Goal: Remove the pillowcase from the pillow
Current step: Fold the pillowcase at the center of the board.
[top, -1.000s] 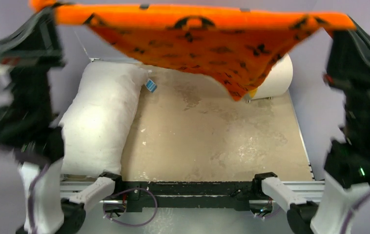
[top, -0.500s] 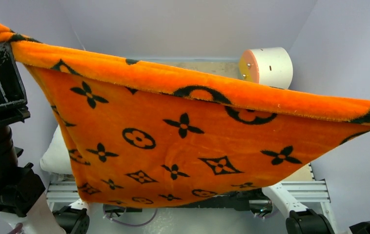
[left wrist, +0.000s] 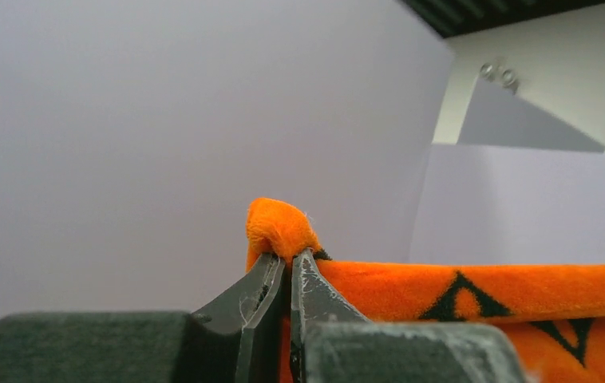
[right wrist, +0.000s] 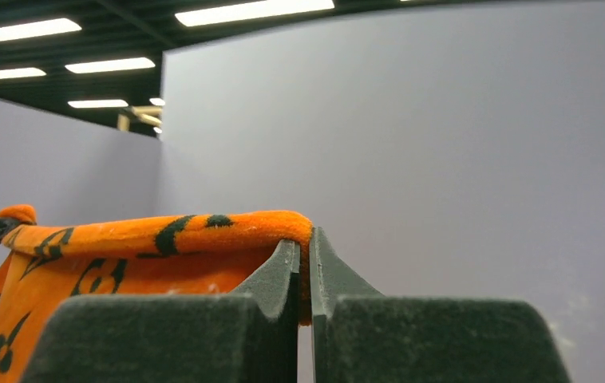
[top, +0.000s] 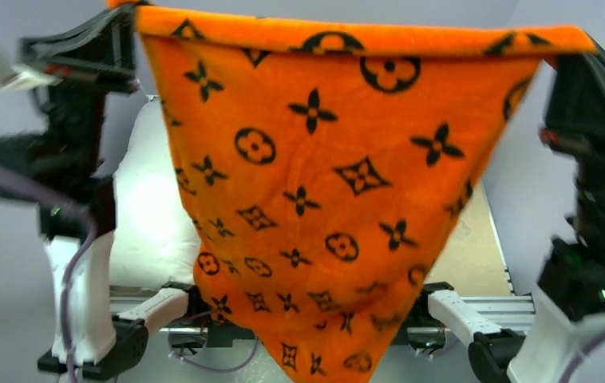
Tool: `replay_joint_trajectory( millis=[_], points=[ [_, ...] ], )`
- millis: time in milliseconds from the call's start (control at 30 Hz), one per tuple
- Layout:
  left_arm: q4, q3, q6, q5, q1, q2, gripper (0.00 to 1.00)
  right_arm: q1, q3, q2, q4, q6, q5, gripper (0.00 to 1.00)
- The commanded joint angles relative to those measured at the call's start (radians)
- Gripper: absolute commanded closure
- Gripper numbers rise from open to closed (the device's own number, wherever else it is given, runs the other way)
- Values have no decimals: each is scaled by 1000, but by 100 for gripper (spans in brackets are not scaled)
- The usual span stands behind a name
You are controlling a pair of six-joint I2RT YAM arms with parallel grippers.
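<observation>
The left gripper (left wrist: 287, 262) and right gripper (right wrist: 306, 243) each pinch a top corner of the pillowcase (top: 323, 199), black monogram motifs hanging beneath them

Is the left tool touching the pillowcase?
Touching. The left wrist view shows the left tool shut on the pillowcase, its orange hem pinched between both fingers.

2 black-and-white arms (top: 76, 159), purple cables (top: 66, 303)

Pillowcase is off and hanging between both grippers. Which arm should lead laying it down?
Right, likely. The pillow covers the left of the table, under the left gripper; bare surface shows near the right gripper. Both are shut on the top edge of the pillowcase.
</observation>
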Motion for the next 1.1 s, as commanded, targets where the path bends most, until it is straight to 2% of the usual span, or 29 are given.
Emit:
replay_joint_trajectory(
  millis=[0, 167, 300, 433, 567, 633, 667, 733, 800, 967, 1067],
  points=[
    [114, -129, 31, -62, 13, 158, 100, 2, -162, 140, 124, -77, 159, 100],
    [227, -202, 92, -73, -2, 410, 100, 2, -320, 316, 289, -124, 199, 100],
    [280, -122, 147, -115, -31, 694, 100, -25, -280, 591, 355, -147, 203, 100],
    [269, 130, 141, -161, -41, 1011, 100, -98, -78, 900, 339, -101, 126, 100],
    [138, 558, 148, -173, -47, 1320, 100, -149, 288, 1180, 231, -110, 73, 100],
    [111, 711, 159, -213, -54, 1415, 100, -150, 429, 1269, 186, -134, 69, 100],
    [125, 731, 165, -226, -58, 1428, 100, -152, 472, 1295, 174, -144, 67, 100],
    [191, 667, 179, -246, -69, 1390, 100, -156, 484, 1303, 186, -149, 58, 100],
    [245, 562, 200, -257, -74, 1329, 100, -158, 430, 1264, 219, -148, 45, 100],
    [251, 423, 233, -256, -79, 1202, 100, -159, 299, 1172, 254, -128, 23, 100],
    [268, 289, 250, -267, -81, 1104, 100, -158, 194, 1087, 276, -125, 22, 100]
  ],
)
